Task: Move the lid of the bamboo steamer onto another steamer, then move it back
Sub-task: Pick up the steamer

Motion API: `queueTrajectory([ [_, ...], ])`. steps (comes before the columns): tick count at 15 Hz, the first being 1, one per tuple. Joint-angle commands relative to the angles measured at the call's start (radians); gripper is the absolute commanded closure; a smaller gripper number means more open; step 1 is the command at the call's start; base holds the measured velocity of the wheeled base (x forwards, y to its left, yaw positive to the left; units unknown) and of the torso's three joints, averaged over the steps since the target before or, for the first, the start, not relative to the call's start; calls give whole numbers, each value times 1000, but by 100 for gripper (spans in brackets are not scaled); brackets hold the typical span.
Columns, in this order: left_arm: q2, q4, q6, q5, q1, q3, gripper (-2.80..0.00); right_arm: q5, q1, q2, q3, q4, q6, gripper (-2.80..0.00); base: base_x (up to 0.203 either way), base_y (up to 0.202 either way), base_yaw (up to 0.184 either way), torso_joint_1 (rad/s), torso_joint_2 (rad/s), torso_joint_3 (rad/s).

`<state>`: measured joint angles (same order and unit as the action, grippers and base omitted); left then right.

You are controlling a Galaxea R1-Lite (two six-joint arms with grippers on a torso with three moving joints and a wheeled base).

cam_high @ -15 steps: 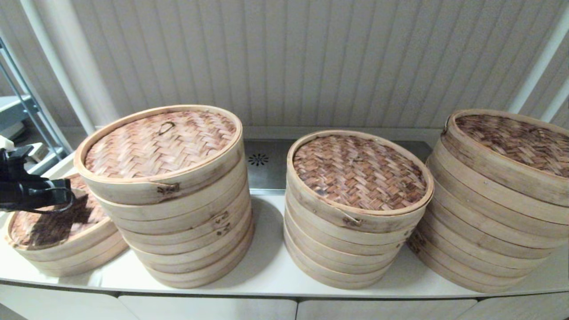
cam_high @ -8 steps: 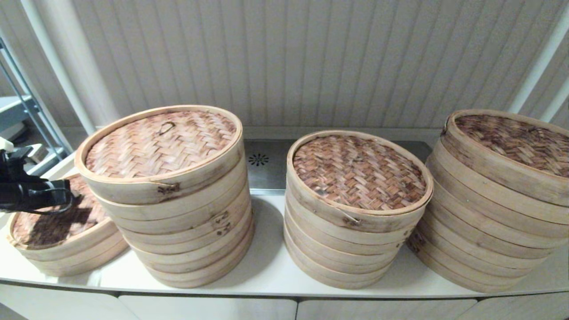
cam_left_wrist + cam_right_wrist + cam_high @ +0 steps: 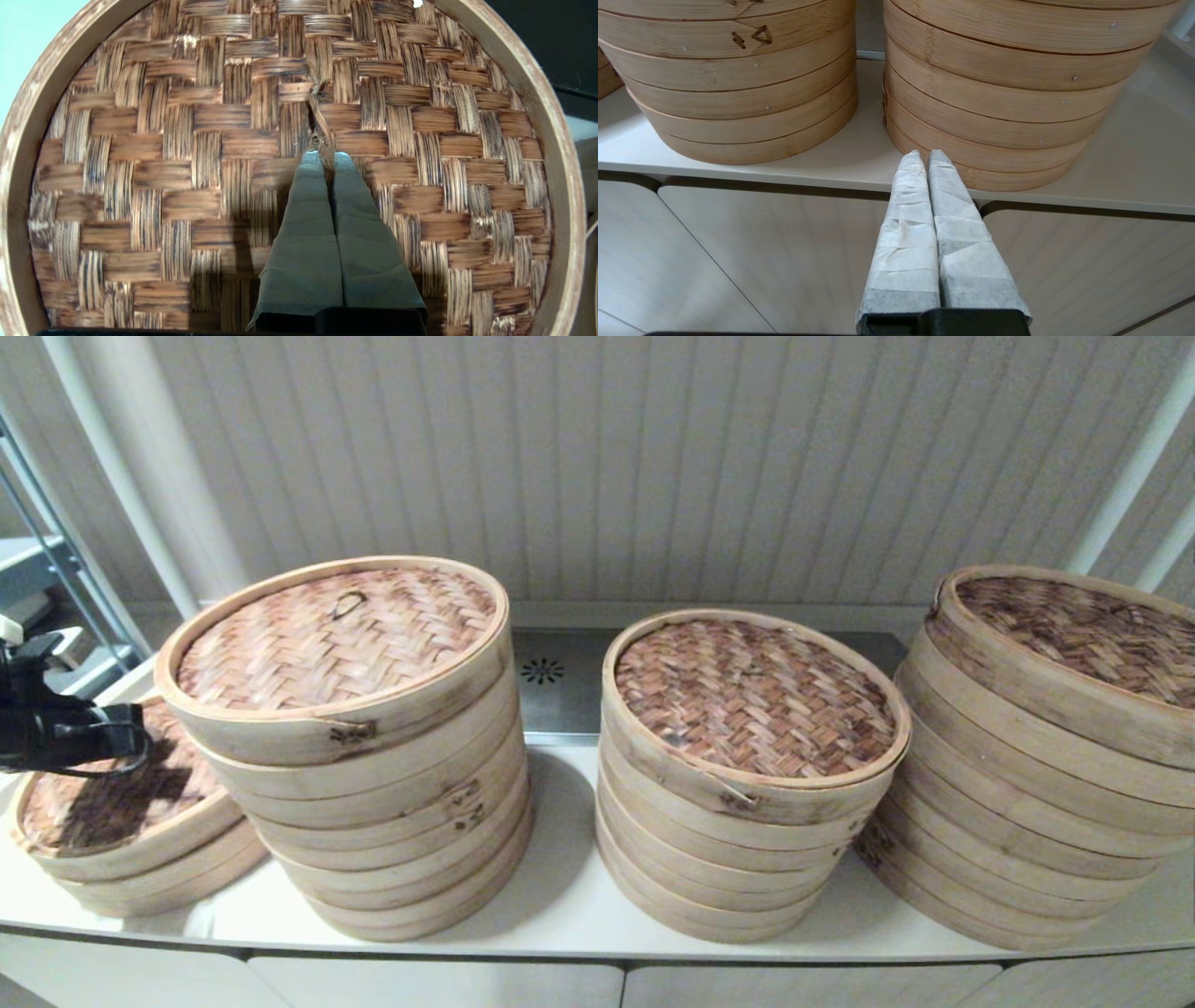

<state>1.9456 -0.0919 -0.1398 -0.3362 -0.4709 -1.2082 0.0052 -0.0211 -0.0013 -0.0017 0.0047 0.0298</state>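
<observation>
The bamboo steamer lid [image 3: 103, 803] tops the low stack at the far left of the counter; its dark-streaked brown weave fills the left wrist view [image 3: 187, 177]. My left gripper [image 3: 121, 747] hangs over its middle, shut on the thin loop handle [image 3: 320, 112], which runs in between the taped fingertips [image 3: 327, 156]. The lid looks slightly raised and tilted on its stack. My right gripper [image 3: 923, 156] is shut with nothing in it, low in front of the counter edge, facing the two right-hand stacks; it does not show in the head view.
A tall stack with a stitched-rim lid [image 3: 336, 635] stands close beside the low one. A middle stack [image 3: 752, 695] and a right stack [image 3: 1074, 635] carry darker lids. White counter [image 3: 560, 896], a steel drain strip [image 3: 542, 670] behind, a metal rack [image 3: 47, 560] at far left.
My left gripper has drifted slightly up and to the left, still shut on the handle, and the lid has shifted a little with it. Nothing else has moved.
</observation>
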Motion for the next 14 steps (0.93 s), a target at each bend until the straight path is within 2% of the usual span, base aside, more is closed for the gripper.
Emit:
queueTrajectory([
  [1, -32, -6, -1, -3, 0, -7, 0, 1, 0, -2, 0, 0, 1, 0, 0, 0, 0, 0, 0, 0],
  [14, -129, -2, 89, -1, -2, -65, 0, -1, 0, -2, 0, 0, 1, 0, 0, 0, 0, 0, 0, 0],
])
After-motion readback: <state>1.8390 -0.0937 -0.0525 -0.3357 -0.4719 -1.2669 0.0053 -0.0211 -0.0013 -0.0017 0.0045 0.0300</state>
